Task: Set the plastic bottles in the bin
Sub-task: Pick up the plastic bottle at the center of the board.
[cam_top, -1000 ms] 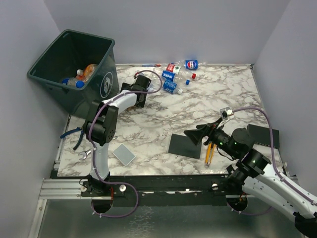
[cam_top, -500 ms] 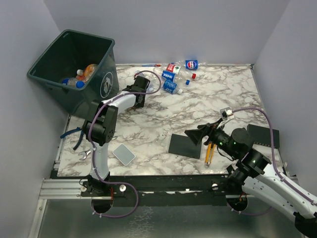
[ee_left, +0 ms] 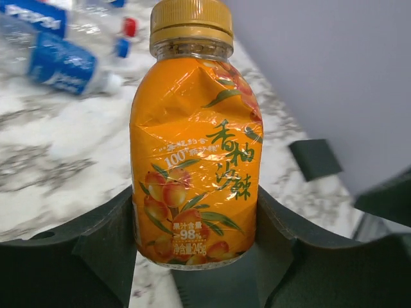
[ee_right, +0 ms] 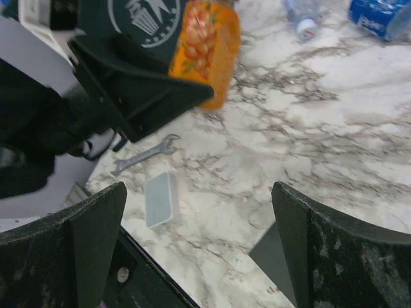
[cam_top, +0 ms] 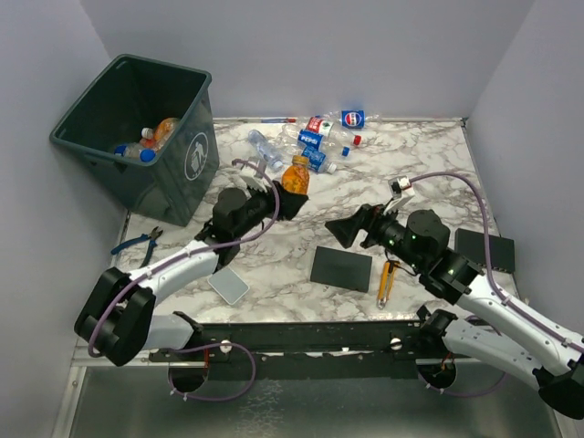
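Note:
An orange juice bottle [cam_top: 296, 173] with a yellow cap is upright in my left gripper [cam_top: 288, 201], held above the table's middle left. In the left wrist view the bottle [ee_left: 196, 147] fills the frame, and the left gripper [ee_left: 194, 215] is shut on its lower body. The right wrist view shows the same bottle [ee_right: 207, 48] in front of the bin [ee_right: 144, 19]. My right gripper [cam_top: 342, 230] [ee_right: 198, 205] is open and holds nothing, to the right of the held bottle. The dark bin [cam_top: 187, 119] stands back left with bottles [cam_top: 151, 137] inside. More bottles [cam_top: 324, 137] [ee_left: 61, 61] lie at the back.
A black square pad [cam_top: 340, 268] and a yellow utility knife [cam_top: 387, 280] lie under my right arm, with another black pad [cam_top: 484, 248] further right. A pale box [cam_top: 227, 285] [ee_right: 160, 200], a wrench [cam_top: 157, 284] [ee_right: 144, 154] and blue pliers [cam_top: 137, 243] lie front left.
My left arm has risen and moved right and now holds the orange bottle, with its jaws closed on it. My right gripper has shifted slightly left and up, still open.

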